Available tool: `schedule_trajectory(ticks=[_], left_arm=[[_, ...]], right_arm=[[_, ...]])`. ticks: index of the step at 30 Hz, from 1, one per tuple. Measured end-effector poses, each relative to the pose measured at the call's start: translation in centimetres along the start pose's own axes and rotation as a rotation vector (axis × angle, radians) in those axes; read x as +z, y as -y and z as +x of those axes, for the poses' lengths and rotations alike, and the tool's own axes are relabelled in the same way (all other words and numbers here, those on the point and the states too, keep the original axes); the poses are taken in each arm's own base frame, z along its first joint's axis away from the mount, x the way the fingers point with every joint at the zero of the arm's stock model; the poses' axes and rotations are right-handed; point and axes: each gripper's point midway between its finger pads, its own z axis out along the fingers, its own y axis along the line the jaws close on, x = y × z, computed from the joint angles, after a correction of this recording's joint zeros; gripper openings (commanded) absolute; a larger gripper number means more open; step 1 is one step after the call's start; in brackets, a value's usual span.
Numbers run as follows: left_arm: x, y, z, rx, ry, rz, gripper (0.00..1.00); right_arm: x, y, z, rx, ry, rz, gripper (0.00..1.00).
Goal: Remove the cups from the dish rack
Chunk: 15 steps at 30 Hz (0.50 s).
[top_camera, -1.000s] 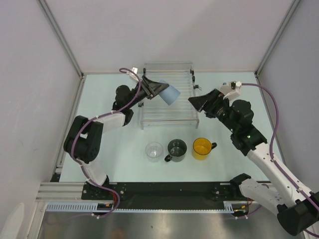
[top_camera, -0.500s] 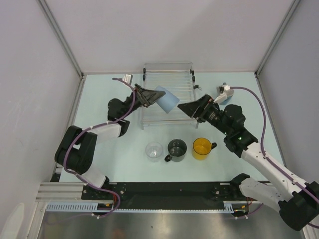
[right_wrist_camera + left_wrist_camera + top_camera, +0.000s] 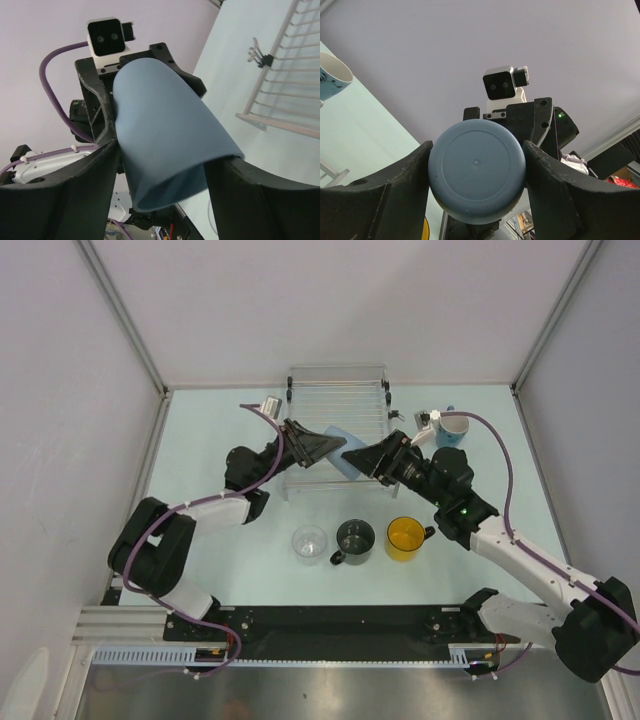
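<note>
Over the dish rack (image 3: 337, 405) at the desk's far edge, the left gripper (image 3: 477, 155) clamps the pale blue handleless cup (image 3: 165, 130) by its base. The right gripper (image 3: 169, 165) straddles its rim end; I cannot tell whether it presses. The blue handled mug (image 3: 452, 427) stands toward the far right corner. The clear glass tumbler (image 3: 310, 543), dark grey mug (image 3: 354, 538) and yellow mug (image 3: 405, 538) line up nearer the near edge.

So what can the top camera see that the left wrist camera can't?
Only the top camera shows the clear glass and the dark grey mug. Only the left wrist camera shows the pale blue cup bottom-on, as a flat round disc. Both show that cup held in the left claw, and both show the blue mug.
</note>
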Motion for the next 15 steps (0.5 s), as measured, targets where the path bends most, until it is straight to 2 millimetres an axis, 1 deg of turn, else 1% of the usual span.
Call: schedule_trajectory(ticks=[1, 3, 4, 6, 9, 10, 11, 12, 13, 14, 15], left_arm=[[0.1, 0.0, 0.1, 0.002, 0.003, 0.000, 0.00], [0.1, -0.1, 0.2, 0.004, 0.006, -0.005, 0.00], [0.1, -0.2, 0.1, 0.001, 0.011, -0.009, 0.01], [0.1, -0.3, 0.1, 0.000, 0.018, -0.013, 0.00], [0.1, -0.4, 0.1, -0.002, 0.024, -0.016, 0.00], [0.1, -0.4, 0.1, -0.003, 0.025, -0.017, 0.00], [0.1, -0.3, 0.1, -0.011, 0.025, -0.016, 0.01], [0.1, -0.1, 0.1, -0.031, 0.025, -0.012, 0.10], [0.1, 0.0, 0.1, -0.050, 0.024, -0.009, 0.16], [0.1, 0.2, 0.2, -0.063, 0.019, -0.002, 0.30], [0.2, 0.5, 0.4, -0.067, 0.013, 0.005, 0.37]], right_arm=[[0.2, -0.2, 0.1, 0.000, -0.003, -0.010, 0.54], [0.5, -0.6, 0.3, 0.002, -0.010, -0.032, 0.47], [0.6, -0.9, 0.2, 0.002, -0.007, -0.044, 0.40], [0.6, -1.3, 0.2, 0.003, -0.003, -0.060, 0.35], [0.6, -1.8, 0.1, 0.001, 0.002, -0.076, 0.22], [0.6, -1.9, 0.1, 0.000, 0.004, -0.080, 0.08], [0.6, -2.0, 0.1, 0.001, 0.003, -0.085, 0.00], [0.5, -2.4, 0.1, 0.003, 0.002, -0.100, 0.00], [0.5, -2.7, 0.0, 0.000, 0.004, -0.111, 0.00], [0.4, -3.0, 0.0, -0.008, 0.007, -0.121, 0.00], [0.2, -3.3, 0.0, -0.012, 0.006, -0.126, 0.00]])
